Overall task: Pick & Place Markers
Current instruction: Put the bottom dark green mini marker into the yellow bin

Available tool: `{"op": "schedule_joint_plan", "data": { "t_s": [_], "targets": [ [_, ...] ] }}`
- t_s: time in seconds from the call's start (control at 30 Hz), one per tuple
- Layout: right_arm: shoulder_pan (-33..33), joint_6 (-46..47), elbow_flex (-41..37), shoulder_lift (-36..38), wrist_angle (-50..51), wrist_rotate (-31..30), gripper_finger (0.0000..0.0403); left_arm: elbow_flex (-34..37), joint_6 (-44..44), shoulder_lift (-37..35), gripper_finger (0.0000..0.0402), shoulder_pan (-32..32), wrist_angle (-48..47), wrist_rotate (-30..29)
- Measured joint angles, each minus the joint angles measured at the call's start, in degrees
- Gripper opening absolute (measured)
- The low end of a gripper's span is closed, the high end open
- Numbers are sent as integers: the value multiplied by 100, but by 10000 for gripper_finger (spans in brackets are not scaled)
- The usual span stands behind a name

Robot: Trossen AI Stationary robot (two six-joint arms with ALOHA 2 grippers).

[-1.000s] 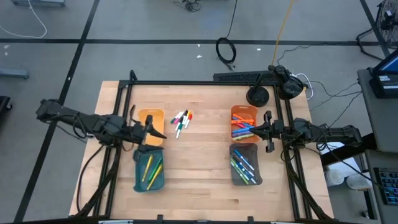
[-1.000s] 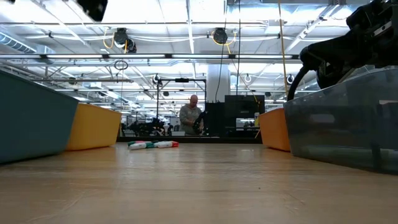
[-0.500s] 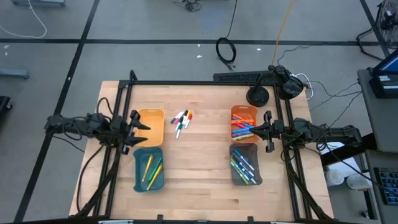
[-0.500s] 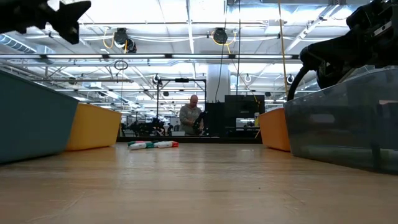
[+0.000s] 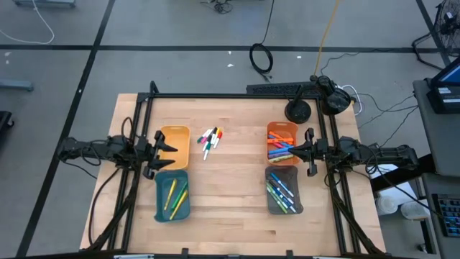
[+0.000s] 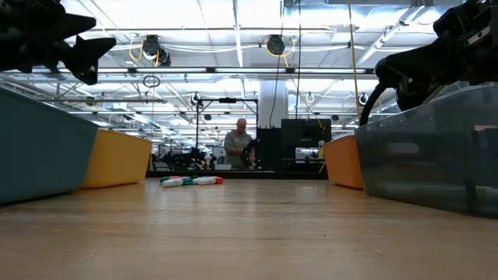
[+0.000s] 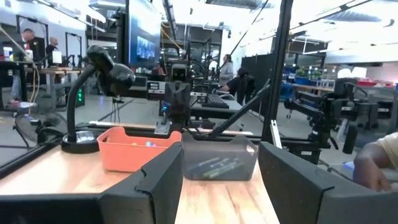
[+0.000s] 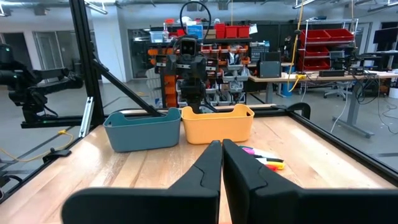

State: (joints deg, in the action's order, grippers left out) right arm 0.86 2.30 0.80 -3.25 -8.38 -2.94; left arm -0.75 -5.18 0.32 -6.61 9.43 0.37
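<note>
A small heap of markers (image 5: 210,141) with coloured caps lies on the wooden table (image 5: 230,216) near the far middle; it also shows in the low view (image 6: 191,180) and the right wrist view (image 8: 264,157). More markers lie in the teal tray (image 5: 172,194), the orange tray (image 5: 281,143) and the grey tray (image 5: 282,190). My left gripper (image 5: 164,149) hangs open and holds nothing, level at the left ends of the yellow tray (image 5: 175,144) and the teal tray. My right gripper (image 8: 222,149) is shut on nothing, level, at the right side between the orange and grey trays.
A black frame (image 5: 237,95) runs around the table's left, far and right edges. A black round-based stand (image 5: 297,110) sits at the far right corner. A person (image 6: 237,146) stands far behind the table. Bare wood lies between the two pairs of trays.
My left gripper has drawn back toward the table's left edge and sunk, from over the yellow and teal trays to their left ends, tipping up to level. It stays open. In the low view it has come down into the picture's upper left.
</note>
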Motion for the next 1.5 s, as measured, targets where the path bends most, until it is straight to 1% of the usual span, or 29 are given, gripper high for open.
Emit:
{"op": "schedule_joint_plan", "data": {
  "t_s": [0.2, 0.43, 0.67, 1.5],
  "targets": [
    [-1, -1, 0, 0, 0, 0, 4, -7, 363, 0, 212, 0, -221, 262],
    [0, -1, 1, 0, 0, 0, 4, -9, 298, 2, 212, 85, -609, 240],
    [-1, 0, 2, 0, 0, 0, 4, -9, 620, 2, 212, 103, -600, 205],
    [-2, 0, 0, 0, 0, -1, 4, -11, 576, 2, 212, 103, -666, 207]
  ]
}}
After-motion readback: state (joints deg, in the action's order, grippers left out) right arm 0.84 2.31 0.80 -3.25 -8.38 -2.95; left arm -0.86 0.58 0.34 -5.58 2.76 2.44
